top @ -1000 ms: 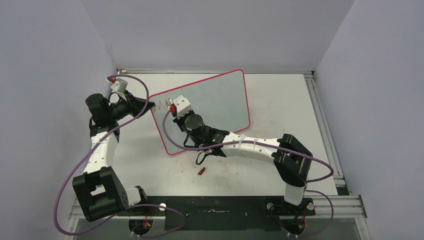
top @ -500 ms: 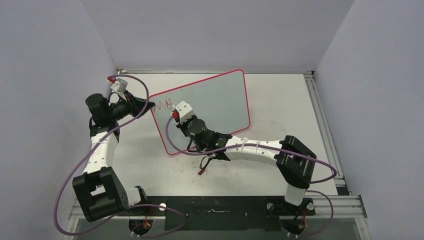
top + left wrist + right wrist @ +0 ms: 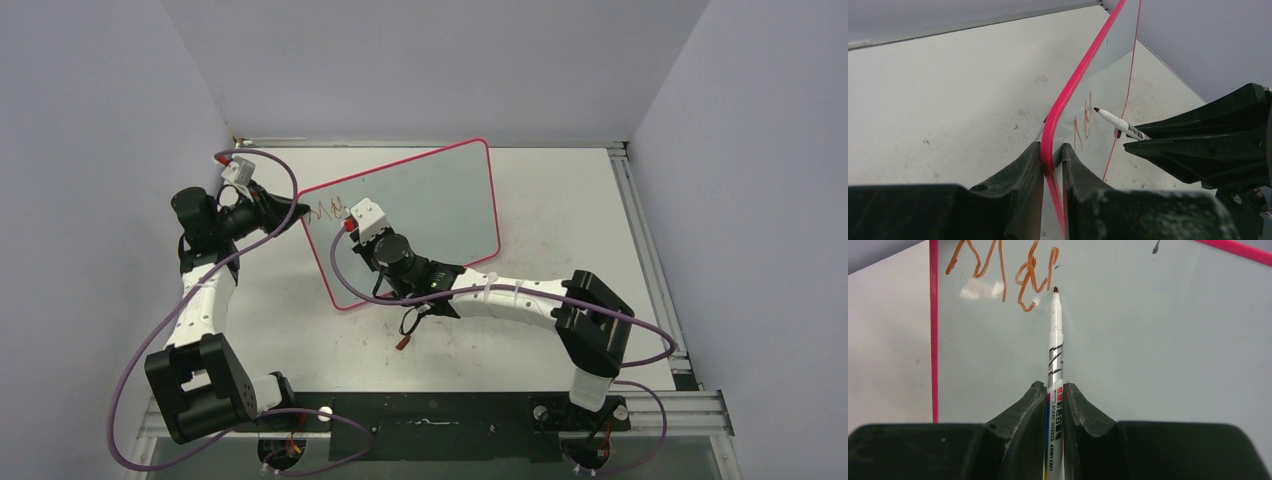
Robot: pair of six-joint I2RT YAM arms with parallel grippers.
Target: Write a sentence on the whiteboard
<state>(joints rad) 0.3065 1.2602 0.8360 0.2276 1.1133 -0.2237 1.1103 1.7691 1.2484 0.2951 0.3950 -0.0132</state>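
Seen from above, the right arm's wrist and its looping purple cable (image 3: 345, 275) lie across the lower left part of the whiteboard (image 3: 450, 195), hiding that stretch of its face, and a small red piece (image 3: 403, 342) lies on the table (image 3: 560, 200) just below the board's lower edge. The board sits in the middle of that frame, left of centre, its long axis running from centre left up toward the upper right, with its writing face turned to the right arm; how steeply it leans I cannot tell. The left gripper (image 3: 1050, 150) is closed on the pink-red rim at the board's left end, one finger on each side of the edge. The right gripper (image 3: 1054, 387) is clamped on a white board marker (image 3: 1054, 355), whose long axis runs straight up the right wrist frame, dark tip uppermost. The tip sits just right of and below the last orange-red strokes of the sentence (image 3: 1003, 275), which fills the board's upper left corner; whether the tip touches the surface is unclear.
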